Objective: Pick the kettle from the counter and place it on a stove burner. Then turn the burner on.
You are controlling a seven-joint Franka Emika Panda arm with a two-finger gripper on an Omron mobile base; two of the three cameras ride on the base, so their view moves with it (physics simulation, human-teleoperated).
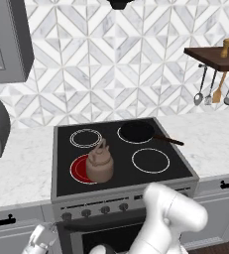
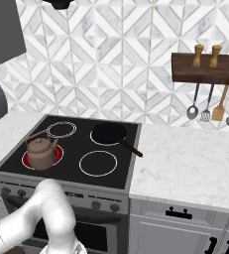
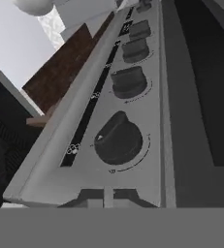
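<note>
Directly in front of the claw (image 1: 42, 237) there is a dark round knob (image 3: 118, 140). More knobs (image 3: 129, 81) stand in a row beyond it on the grey front panel (image 3: 154, 97). Higher and to the right of the claw lies a black frying pan (image 1: 137, 131). Much further right, utensils (image 1: 212, 92) hang under a wooden shelf (image 1: 212, 55).

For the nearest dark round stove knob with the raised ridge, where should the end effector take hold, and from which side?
Grip the raised ridge across the nearest dark round knob, one finger on each flat side of it. Approach head-on, square to the grey control panel, since the knob protrudes from that face and the neighbouring dark knob sits close alongside.
</note>
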